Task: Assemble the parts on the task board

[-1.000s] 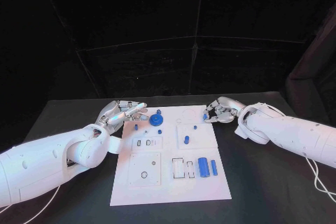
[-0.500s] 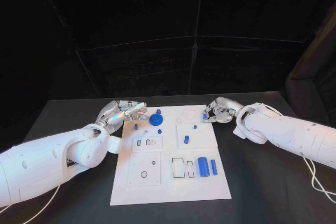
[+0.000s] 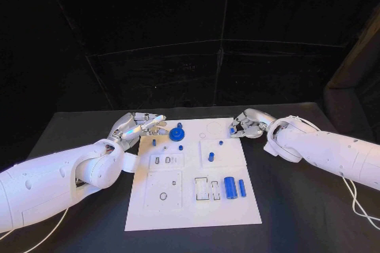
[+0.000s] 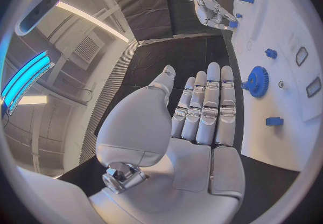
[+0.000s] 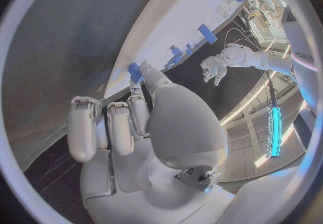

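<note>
On the task board (image 3: 190, 209), nearest me, a blue cylinder (image 3: 229, 188) and a thin blue bar (image 3: 241, 188) are lying side by side toward its right edge. Farther up, a blue peg (image 3: 211, 157) is standing right of the middle, and a blue gear (image 3: 177, 134) is sitting near the far left corner. I am holding my left hand (image 3: 140, 126) released, fingers straight and together, just off that corner. My right hand (image 3: 247, 127) is pinching a small blue part (image 3: 232, 131) at the board's far right edge.
</note>
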